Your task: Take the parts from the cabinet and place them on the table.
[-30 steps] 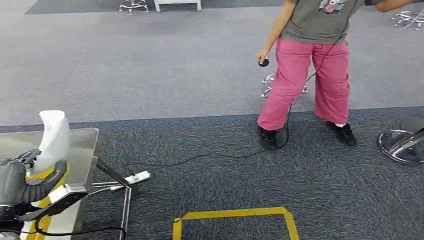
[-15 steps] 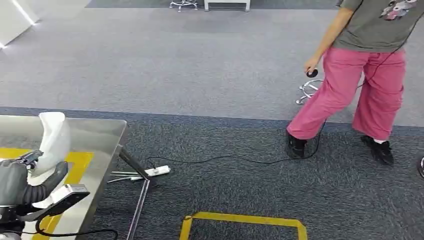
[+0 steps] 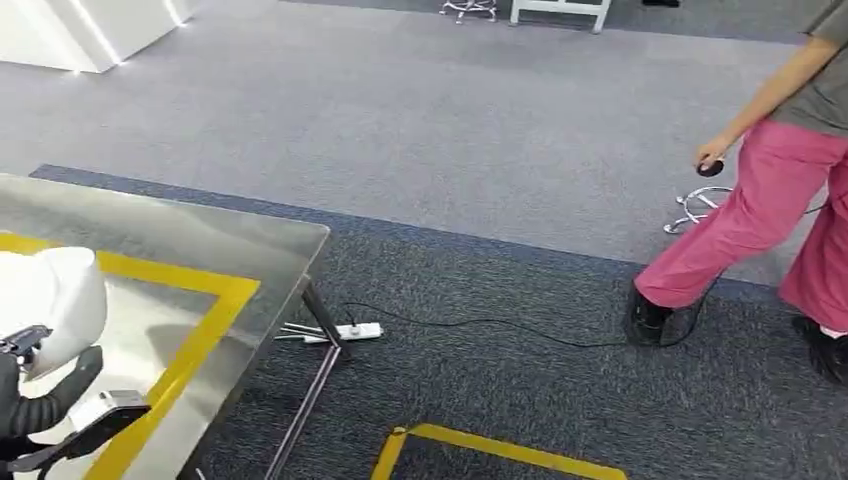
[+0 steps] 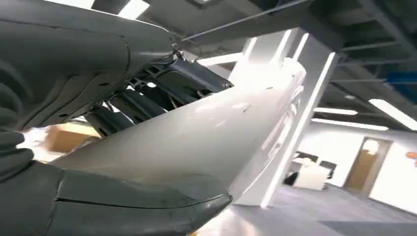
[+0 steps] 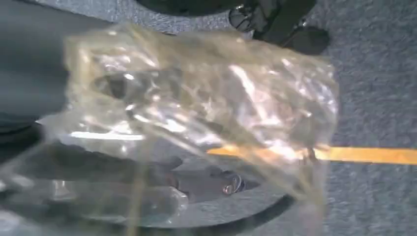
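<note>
My left hand (image 3: 40, 405) grips a white curved part (image 3: 55, 300) above the steel table (image 3: 200, 240), inside the table's yellow tape outline (image 3: 205, 335). In the left wrist view the same pale part (image 4: 206, 142) lies between the thick thumb and the dark fingers of my left hand (image 4: 64, 59). In the right wrist view my right hand (image 5: 29, 69) holds a clear crinkled plastic bag (image 5: 206, 98) over dark carpet. Dark fingers (image 5: 113, 164) show through the bag, and its contents are too blurred to make out.
A person in pink trousers (image 3: 760, 210) stands at the right with a small black object (image 3: 711, 168) in one hand. A cable (image 3: 480, 323) and a white power strip (image 3: 350, 331) lie on the carpet by the table leg. Yellow floor tape (image 3: 490, 450) runs below.
The camera has turned left: the table now takes more of the picture and the person sits further right. My left hand still holds the white part.
</note>
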You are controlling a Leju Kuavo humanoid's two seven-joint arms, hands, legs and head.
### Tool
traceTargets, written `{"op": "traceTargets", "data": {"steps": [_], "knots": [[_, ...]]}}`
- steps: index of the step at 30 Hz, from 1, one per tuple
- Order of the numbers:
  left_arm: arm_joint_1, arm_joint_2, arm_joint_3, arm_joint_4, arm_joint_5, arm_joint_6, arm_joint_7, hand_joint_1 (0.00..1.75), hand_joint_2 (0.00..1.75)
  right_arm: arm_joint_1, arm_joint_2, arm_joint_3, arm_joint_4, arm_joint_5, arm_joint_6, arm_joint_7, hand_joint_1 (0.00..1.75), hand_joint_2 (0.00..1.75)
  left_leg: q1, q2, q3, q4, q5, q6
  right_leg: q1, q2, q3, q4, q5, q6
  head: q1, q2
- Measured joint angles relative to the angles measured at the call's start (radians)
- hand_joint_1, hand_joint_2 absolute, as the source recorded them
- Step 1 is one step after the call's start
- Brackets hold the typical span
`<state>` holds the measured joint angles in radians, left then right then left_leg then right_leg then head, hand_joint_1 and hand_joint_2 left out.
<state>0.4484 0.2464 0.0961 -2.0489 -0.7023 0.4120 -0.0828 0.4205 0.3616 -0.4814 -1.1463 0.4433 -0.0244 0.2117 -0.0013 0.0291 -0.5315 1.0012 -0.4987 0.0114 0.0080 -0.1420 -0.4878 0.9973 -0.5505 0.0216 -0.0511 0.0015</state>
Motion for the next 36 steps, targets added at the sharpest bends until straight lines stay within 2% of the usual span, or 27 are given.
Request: {"op": "traceTargets", "data": {"steps": [1, 2, 3, 4, 5, 6, 7, 9, 10, 11, 15, 16, 17, 18, 20, 21, 22, 24, 25, 26, 27, 30, 31, 32, 33, 35, 36], "knots": [[0.005, 0.000, 0.005, -0.002, 0.000, 0.001, -0.002, 1.75, 1.75, -0.003, 0.000, 0.000, 0.002, 0.003, 0.001, -0.001, 0.00, 0.00, 0.006, -0.009, 0.000, -0.003, 0.004, 0.004, -0.005, 0.061, -0.014, 0.023, -0.016, 0.009, 0.000, 0.000], [0.002, 0.000, 0.009, -0.005, 0.002, 0.002, -0.003, 1.75, 1.75, -0.004, 0.000, -0.001, 0.004, 0.004, 0.000, -0.003, 0.00, 0.00, 0.007, -0.019, -0.001, -0.003, 0.006, 0.011, -0.009, 0.107, -0.039, 0.075, -0.056, 0.012, 0.006, 0.000], [0.001, -0.002, 0.010, -0.006, 0.005, 0.001, -0.008, 1.75, 1.75, -0.004, 0.000, -0.001, 0.010, 0.006, 0.000, -0.003, 0.00, 0.00, 0.008, -0.030, -0.002, -0.003, 0.006, 0.012, -0.011, 0.132, -0.077, 0.154, -0.099, 0.014, 0.007, 0.000], [0.002, -0.002, 0.010, -0.006, 0.005, 0.000, -0.011, 1.75, 1.75, -0.003, 0.000, -0.004, 0.015, 0.009, -0.001, -0.003, 0.00, 0.00, 0.008, -0.042, -0.003, -0.002, 0.005, 0.013, -0.012, 0.139, -0.119, 0.234, -0.133, 0.014, 0.006, 0.000], [0.001, -0.003, 0.010, -0.006, 0.008, 0.000, -0.013, 1.75, 1.75, -0.003, 0.000, -0.008, 0.018, 0.010, -0.003, -0.003, 0.00, 0.00, 0.008, -0.056, -0.004, -0.002, 0.005, 0.013, -0.011, 0.140, -0.155, 0.298, -0.151, 0.015, 0.007, 0.000], [0.001, -0.005, 0.009, -0.006, 0.009, -0.002, -0.015, 1.75, 1.75, -0.003, 0.000, -0.010, 0.021, 0.011, -0.005, -0.003, 0.00, 0.00, 0.008, -0.068, -0.003, -0.002, 0.005, 0.012, -0.011, 0.140, -0.173, 0.317, -0.143, 0.015, 0.006, 0.000], [0.000, -0.005, 0.008, -0.006, 0.008, -0.003, -0.016, 1.75, 1.75, -0.004, 0.000, -0.010, 0.023, 0.011, -0.008, -0.003, 0.00, 0.00, 0.008, -0.080, -0.002, -0.002, 0.004, 0.012, -0.011, 0.140, -0.168, 0.294, -0.114, 0.014, 0.006, 0.000], [-0.004, -0.007, 0.005, -0.006, 0.003, -0.008, -0.016, 1.75, 1.75, -0.004, 0.000, -0.010, 0.025, 0.007, -0.012, -0.002, 0.00, 0.00, 0.011, -0.109, 0.005, -0.001, 0.000, 0.005, -0.015, 0.156, -0.101, 0.130, -0.007, 0.013, 0.006, 0.000], [-0.008, -0.007, 0.005, -0.006, 0.001, -0.008, -0.016, 1.75, 1.75, -0.004, 0.000, -0.010, 0.026, 0.005, -0.013, -0.002, 0.00, 0.00, 0.012, -0.121, 0.007, 0.000, -0.003, 0.000, -0.020, 0.188, -0.064, 0.048, 0.033, 0.014, 0.008, 0.000], [-0.013, -0.008, 0.004, -0.006, 0.001, -0.009, -0.016, 1.75, 1.75, -0.004, 0.000, -0.009, 0.028, 0.000, -0.014, -0.001, 0.00, 0.00, 0.007, -0.131, 0.004, 0.006, -0.007, -0.006, -0.022, 0.228, -0.053, 0.021, 0.019, 0.016, 0.008, 0.000], [-0.021, -0.008, 0.000, -0.006, -0.002, -0.011, -0.016, 1.75, 1.75, -0.002, 0.000, -0.010, 0.028, -0.010, -0.021, 0.002, 0.00, 0.00, 0.016, -0.172, -0.007, 0.004, -0.001, -0.023, -0.016, 0.186, -0.041, 0.017, 0.027, -0.005, 0.006, 0.000], [-0.021, -0.008, -0.001, -0.006, -0.002, -0.011, -0.016, 1.75, 1.75, -0.004, 0.000, -0.010, 0.028, -0.012, -0.022, 0.002, 0.00, 0.00, 0.016, -0.145, -0.008, 0.016, -0.013, -0.027, -0.020, 0.172, -0.039, 0.011, 0.030, -0.013, 0.005, 0.000], [-0.027, -0.006, -0.002, -0.006, -0.002, -0.011, -0.016, 1.75, 1.75, -0.002, 0.000, -0.010, 0.028, -0.016, -0.025, 0.003, 0.00, 0.00, 0.011, -0.086, -0.026, 0.053, -0.038, -0.030, -0.019, 0.163, -0.036, 0.008, 0.028, -0.018, -0.002, 0.000], [-0.037, -0.006, -0.005, -0.006, -0.002, -0.011, -0.016, 1.75, 1.75, 0.001, 0.000, -0.010, 0.028, -0.021, -0.029, 0.007, 0.00, 0.00, 0.011, -0.057, -0.061, 0.124, -0.077, -0.034, -0.016, 0.147, -0.035, 0.008, 0.026, -0.022, -0.005, 0.000], [-0.047, -0.006, -0.011, -0.005, -0.002, -0.013, -0.016, 1.75, 1.75, 0.004, 0.000, -0.010, 0.028, -0.027, -0.034, 0.009, 0.00, 0.00, 0.012, -0.039, -0.136, 0.276, -0.139, -0.036, -0.011, 0.119, -0.035, 0.009, 0.022, -0.028, -0.004, 0.000], [-0.049, -0.006, -0.014, -0.004, -0.002, -0.017, -0.014, 1.75, 1.75, 0.004, 0.000, -0.010, 0.028, -0.032, -0.039, 0.010, 0.00, 0.00, 0.012, -0.038, -0.158, 0.319, -0.144, -0.035, -0.008, 0.104, -0.034, 0.009, 0.020, -0.031, -0.004, 0.000], [-0.052, -0.006, -0.016, -0.003, -0.003, -0.019, -0.013, 1.75, 1.75, 0.005, 0.000, -0.010, 0.028, -0.038, -0.044, 0.015, 0.00, 0.00, 0.012, -0.037, -0.154, 0.309, -0.123, -0.032, -0.006, 0.092, -0.032, 0.009, 0.018, -0.032, -0.004, 0.000], [-0.060, -0.005, -0.023, -0.002, -0.009, -0.020, -0.006, 1.75, 1.75, 0.007, 0.000, -0.007, 0.026, -0.051, -0.056, 0.028, 0.00, 0.00, 0.008, -0.027, -0.092, 0.182, -0.037, -0.021, 0.000, 0.067, -0.023, 0.008, 0.012, -0.033, -0.004, 0.000], [-0.066, -0.005, -0.028, -0.002, -0.010, -0.020, -0.003, 1.75, 1.75, 0.009, 0.000, -0.005, 0.025, -0.056, -0.061, 0.031, 0.00, 0.00, 0.000, 0.001, -0.046, 0.092, 0.008, -0.009, 0.002, 0.056, -0.016, 0.008, 0.008, -0.033, -0.004, 0.000], [-0.073, -0.003, -0.031, -0.002, -0.011, -0.020, -0.001, 1.75, 1.75, 0.011, 0.000, -0.003, 0.024, -0.058, -0.064, 0.033, 0.00, 0.00, -0.014, 0.067, -0.019, 0.042, 0.007, 0.006, 0.002, 0.047, -0.025, 0.007, 0.005, -0.030, -0.003, 0.000], [-0.082, -0.002, -0.037, -0.001, -0.011, -0.020, 0.002, 1.75, 1.75, 0.012, 0.000, -0.002, 0.024, -0.059, -0.068, 0.035, 0.00, 0.00, -0.021, 0.075, -0.010, 0.013, -0.004, 0.010, 0.010, 0.036, -0.012, 0.012, -0.002, -0.024, -0.006, 0.000], [-0.085, 0.001, -0.044, -0.001, -0.014, -0.020, 0.003, 1.75, 1.75, 0.016, 0.000, 0.002, 0.023, -0.062, -0.071, 0.040, 0.00, 0.00, -0.022, 0.035, -0.021, 0.012, 0.000, 0.015, 0.009, -0.006, -0.006, 0.005, -0.003, -0.016, -0.005, 0.000], [-0.085, 0.001, -0.046, -0.001, -0.016, -0.020, 0.005, 1.75, 1.75, 0.017, 0.000, 0.005, 0.018, -0.063, -0.071, 0.042, 0.00, 0.00, -0.009, 0.021, -0.012, 0.000, 0.011, 0.017, 0.007, 0.009, -0.013, 0.011, -0.012, -0.006, -0.006, 0.000], [-0.087, 0.001, -0.047, -0.001, -0.017, -0.018, 0.005, 1.75, 1.75, 0.017, 0.000, 0.007, 0.016, -0.064, -0.071, 0.042, 0.00, 0.00, -0.007, 0.011, -0.012, -0.001, 0.013, 0.020, 0.003, 0.081, -0.023, 0.037, -0.028, 0.001, -0.001, 0.000], [-0.092, 0.001, -0.049, -0.001, -0.017, -0.018, 0.006, 1.75, 1.75, 0.019, 0.000, 0.008, 0.015, -0.065, -0.072, 0.042, 0.00, 0.00, -0.005, -0.002, -0.014, -0.001, 0.014, 0.022, 0.000, 0.118, -0.050, 0.097, -0.063, 0.005, 0.001, 0.000], [-0.092, 0.000, -0.055, -0.001, -0.017, -0.018, 0.006, 1.75, 1.75, 0.025, 0.000, 0.009, 0.014, -0.066, -0.072, 0.044, 0.00, 0.00, -0.003, -0.029, -0.017, -0.001, 0.014, 0.022, -0.005, 0.139, -0.134, 0.263, -0.133, 0.011, 0.003, 0.000], [-0.091, 0.000, -0.056, 0.000, -0.017, -0.018, 0.007, 1.75, 1.75, 0.027, 0.000, 0.009, 0.014, -0.066, -0.072, 0.044, 0.00, 0.00, -0.003, -0.045, -0.017, -0.001, 0.014, 0.022, -0.006, 0.139, -0.169, 0.322, -0.144, 0.014, 0.003, 0.000]]}}
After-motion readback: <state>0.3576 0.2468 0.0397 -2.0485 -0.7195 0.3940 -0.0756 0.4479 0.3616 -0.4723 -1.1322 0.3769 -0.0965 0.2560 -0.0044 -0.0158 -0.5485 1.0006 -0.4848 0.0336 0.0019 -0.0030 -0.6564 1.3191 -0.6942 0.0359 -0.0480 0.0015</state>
